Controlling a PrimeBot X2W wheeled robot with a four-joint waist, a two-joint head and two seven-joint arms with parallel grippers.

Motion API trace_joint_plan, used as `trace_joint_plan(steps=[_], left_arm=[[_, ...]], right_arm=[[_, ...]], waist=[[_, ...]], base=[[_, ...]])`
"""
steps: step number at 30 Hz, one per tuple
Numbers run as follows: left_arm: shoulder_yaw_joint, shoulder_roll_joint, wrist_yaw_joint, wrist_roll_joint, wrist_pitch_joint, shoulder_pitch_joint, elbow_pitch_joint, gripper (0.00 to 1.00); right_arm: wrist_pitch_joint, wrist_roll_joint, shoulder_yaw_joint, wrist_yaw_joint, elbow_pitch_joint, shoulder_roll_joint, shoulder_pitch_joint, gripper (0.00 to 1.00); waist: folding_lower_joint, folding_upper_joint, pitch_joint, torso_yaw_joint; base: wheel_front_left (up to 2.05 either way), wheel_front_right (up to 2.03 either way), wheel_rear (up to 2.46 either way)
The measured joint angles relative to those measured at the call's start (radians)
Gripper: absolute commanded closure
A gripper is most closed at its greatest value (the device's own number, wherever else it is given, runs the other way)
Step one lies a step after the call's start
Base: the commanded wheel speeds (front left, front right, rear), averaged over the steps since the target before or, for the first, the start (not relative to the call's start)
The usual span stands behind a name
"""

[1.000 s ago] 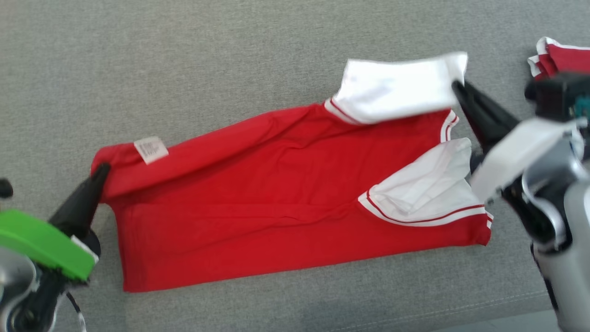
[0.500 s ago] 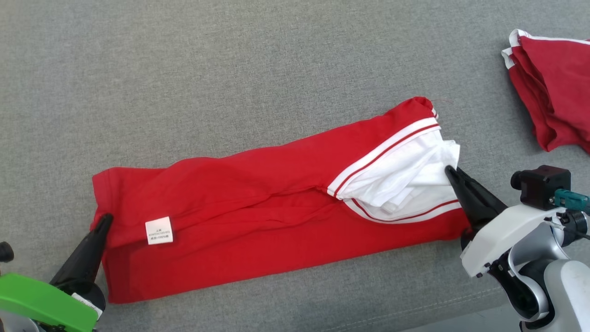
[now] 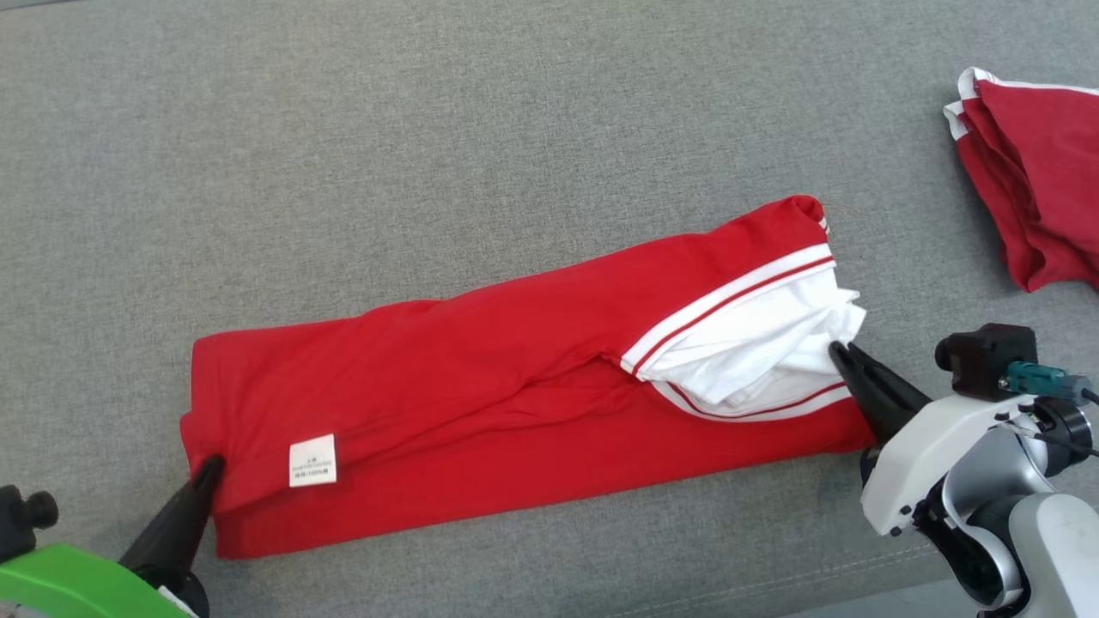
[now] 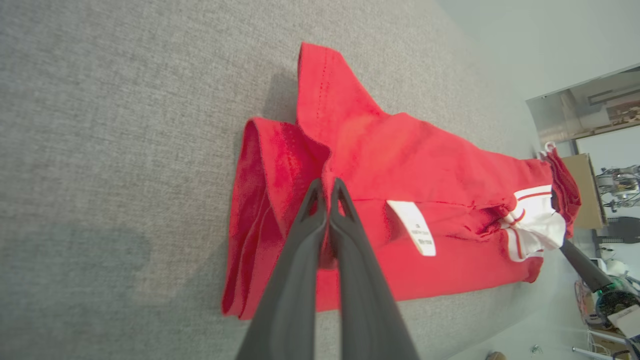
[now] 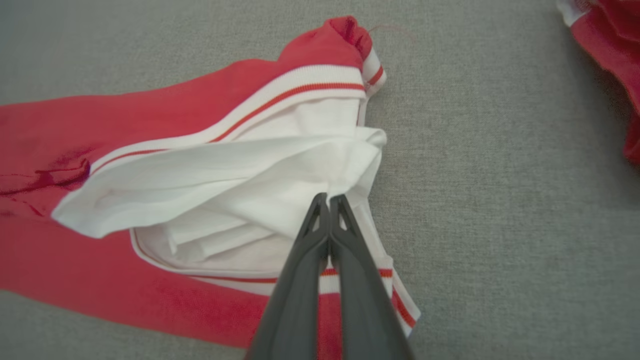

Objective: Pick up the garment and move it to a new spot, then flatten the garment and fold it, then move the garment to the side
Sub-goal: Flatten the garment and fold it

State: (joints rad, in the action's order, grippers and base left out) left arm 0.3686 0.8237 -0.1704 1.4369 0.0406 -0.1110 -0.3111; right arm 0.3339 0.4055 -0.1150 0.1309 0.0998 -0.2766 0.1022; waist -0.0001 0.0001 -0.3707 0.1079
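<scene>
Far half just flopped over toward the robot, so the garment [image 3: 515, 412] lies folded in 2 on the grey cushion [image 3: 429, 172]. The left gripper [image 3: 210, 468] and right gripper [image 3: 837, 350] are pinched onto its ends. I'd say another fold and the side move are left.

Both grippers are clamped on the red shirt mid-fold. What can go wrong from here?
The right gripper pinches only the edge of the bunched white fabric; it could slip out or end up crumpled. The left gripper sits in the layered hem of the shirt; withdrawing may drag the fold open.
</scene>
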Motion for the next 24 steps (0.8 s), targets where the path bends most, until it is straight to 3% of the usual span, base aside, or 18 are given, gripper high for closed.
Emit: trace_joint_plan(steps=[5,6,7,8,9,10,11,18,24], left_arm=[[0.056,-0.021,0.007,-0.058,-0.005,0.019,0.071,1.0],[0.064,-0.043,0.007,-0.069,0.002,0.043,0.102,1.0],[0.068,-0.053,0.006,-0.078,0.007,0.055,0.119,0.92],[0.076,-0.058,0.006,-0.086,0.012,0.063,0.131,0.62],[0.081,-0.063,0.006,-0.092,0.014,0.07,0.14,0.36],[0.085,-0.07,0.006,-0.101,0.016,0.075,0.149,0.05],[0.09,-0.074,0.004,-0.114,0.02,0.079,0.156,0.0],[0.083,-0.059,-0.055,-0.238,0.126,0.085,0.181,0.0],[0.041,-0.047,-0.111,-0.361,0.204,0.069,0.141,0.0]], right_arm=[[0.017,-0.028,-0.04,0.0,-0.04,-0.019,0.006,1.0],[0.021,-0.049,-0.064,0.0,-0.058,-0.029,0.014,0.8],[0.021,-0.053,-0.073,0.0,-0.064,-0.033,0.017,0.42],[0.021,-0.058,-0.077,0.0,-0.069,-0.035,0.02,0.0],[0.02,-0.059,-0.08,0.0,-0.073,-0.035,0.024,0.0],[0.02,-0.064,-0.081,0.0,-0.074,-0.036,0.027,0.0],[0.02,-0.069,-0.08,0.0,-0.074,-0.039,0.029,0.0],[0.139,-0.063,-0.058,0.0,-0.003,-0.078,0.017,0.0],[0.326,-0.026,0.073,0.0,0.123,-0.091,0.005,0.0]], waist=[[0.0,0.0,0.003,0.002],[0.0,0.0,0.005,0.001],[0.0,0.0,0.006,0.0],[0.0,0.0,0.008,-0.001],[0.0,0.0,0.009,-0.001],[0.0,0.0,0.011,-0.002],[0.0,0.0,0.014,-0.002],[0.0,0.0,0.034,-0.003],[0.0,0.0,0.054,-0.013]], base=[[0.0,0.0,0.0],[0.0,0.0,0.0],[0.0,0.0,0.0],[0.0,0.0,0.0],[0.0,0.0,0.0],[0.0,0.0,0.0],[0.0,0.0,0.0],[0.0,0.0,0.0],[0.0,0.0,0.0]])
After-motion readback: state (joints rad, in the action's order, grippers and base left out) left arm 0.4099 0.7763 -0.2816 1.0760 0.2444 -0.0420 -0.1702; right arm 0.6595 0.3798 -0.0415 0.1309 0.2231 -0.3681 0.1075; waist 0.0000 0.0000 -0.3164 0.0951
